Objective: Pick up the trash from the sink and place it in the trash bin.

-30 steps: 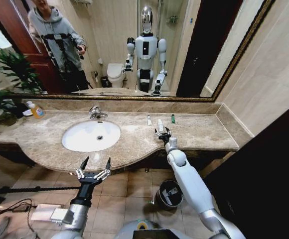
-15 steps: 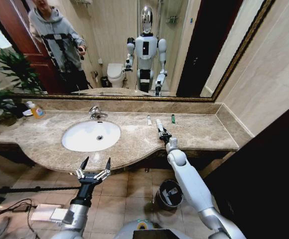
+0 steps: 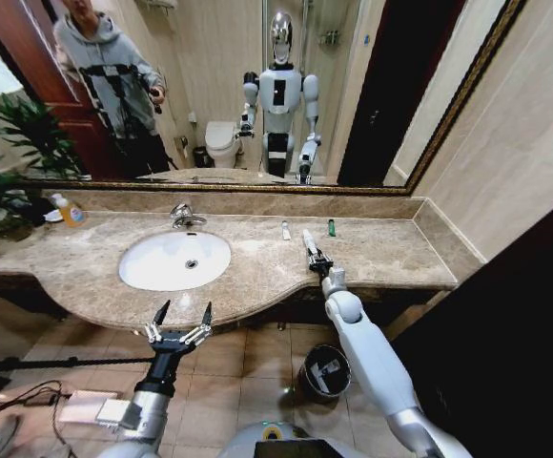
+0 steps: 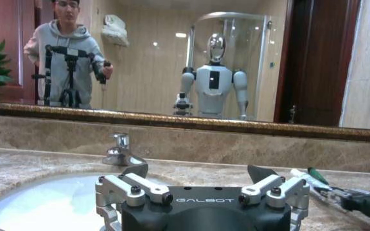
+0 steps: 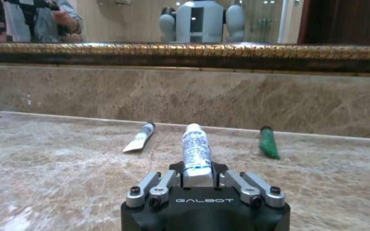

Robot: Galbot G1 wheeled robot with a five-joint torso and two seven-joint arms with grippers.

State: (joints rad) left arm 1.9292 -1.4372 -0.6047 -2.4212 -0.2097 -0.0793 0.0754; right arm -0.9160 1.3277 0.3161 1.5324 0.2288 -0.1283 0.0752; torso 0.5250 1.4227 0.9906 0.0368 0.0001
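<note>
White tube point(image 5: 195, 150) gripped in right end effector point(image 5: 196, 177) above countertop point(image 5: 56, 159)

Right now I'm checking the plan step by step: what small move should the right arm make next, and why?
Probably lift straight up a little. The right gripper is shut on the white tube low over the countertop, while the trash bin sits on the floor below, so the tube should clear the counter edge first.

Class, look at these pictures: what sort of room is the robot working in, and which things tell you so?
Most likely a hotel-style bathroom: a white sink with a chrome faucet in a marble countertop, a gilt-framed mirror reflecting a toilet.
</note>
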